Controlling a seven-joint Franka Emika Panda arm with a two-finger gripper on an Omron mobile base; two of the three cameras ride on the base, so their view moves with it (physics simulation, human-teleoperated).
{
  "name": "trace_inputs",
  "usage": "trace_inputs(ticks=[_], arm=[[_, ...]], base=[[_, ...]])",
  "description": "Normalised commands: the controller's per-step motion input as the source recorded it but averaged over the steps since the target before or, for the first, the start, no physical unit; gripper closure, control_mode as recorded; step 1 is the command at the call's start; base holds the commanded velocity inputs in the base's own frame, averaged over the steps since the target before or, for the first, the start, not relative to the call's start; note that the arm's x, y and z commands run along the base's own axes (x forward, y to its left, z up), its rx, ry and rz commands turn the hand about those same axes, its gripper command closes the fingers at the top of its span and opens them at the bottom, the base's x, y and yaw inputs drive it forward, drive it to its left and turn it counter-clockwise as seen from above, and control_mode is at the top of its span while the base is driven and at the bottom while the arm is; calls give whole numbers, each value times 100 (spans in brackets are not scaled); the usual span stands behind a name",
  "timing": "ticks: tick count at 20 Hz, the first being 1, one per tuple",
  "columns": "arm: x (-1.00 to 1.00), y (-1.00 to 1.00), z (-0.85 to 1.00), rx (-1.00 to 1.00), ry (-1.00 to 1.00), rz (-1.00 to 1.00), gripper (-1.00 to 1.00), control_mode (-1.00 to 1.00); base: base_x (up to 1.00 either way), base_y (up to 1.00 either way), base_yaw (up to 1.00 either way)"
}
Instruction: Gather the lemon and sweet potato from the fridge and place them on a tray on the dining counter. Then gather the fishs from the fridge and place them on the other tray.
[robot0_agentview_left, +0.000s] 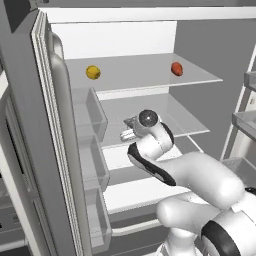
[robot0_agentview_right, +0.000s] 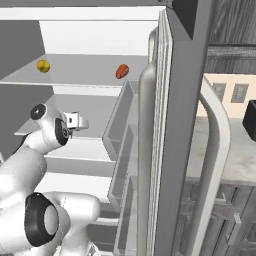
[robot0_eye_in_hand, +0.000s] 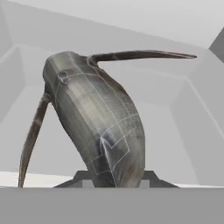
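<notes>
We see the fridge (robot0_agentview_left: 125, 35) standing open, its white interior and glass shelves exposed. On the top shelf (robot0_agentview_left: 140, 72) the lemon (robot0_agentview_left: 93, 72) sits near the left edge and the sweet potato (robot0_agentview_left: 176, 68) near the right edge, well apart from each other. In the right base view the same lemon (robot0_agentview_right: 43, 65) and sweet potato (robot0_agentview_right: 122, 71) appear on that shelf, the potato close to the door-side edge.

Our arm reaches into the compartment below that shelf, and the gripper (robot0_agentview_left: 129, 129) points toward the back of the fridge over the middle shelf (robot0_agentview_left: 165, 117). From the right side the gripper (robot0_agentview_right: 77, 120) looks level with that shelf.

In the hand view a grey fish (robot0_eye_in_hand: 98, 122) rises right in front of the camera, its body between the two dark finger tips (robot0_eye_in_hand: 151, 177) at the bottom, with long thin fins sticking out to the upper right and lower left. The jaws stand narrow and close against the fish's lower body; we cannot tell for sure whether they already press it.
</notes>
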Motion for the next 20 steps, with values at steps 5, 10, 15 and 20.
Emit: trace_inputs(ticks=[5, 10, 15, 20], arm=[[-68, -35, 72, 10, 13, -1, 100, -100], [-78, -41, 58, 5, 18, -8, 100, -100], [-79, -33, 43, 3, 15, -6, 100, -100], [-81, -17, 39, 1, 9, -6, 100, -100]], base=[[0, 0, 0], [0, 0, 0], [0, 0, 0], [0, 0, 0]])
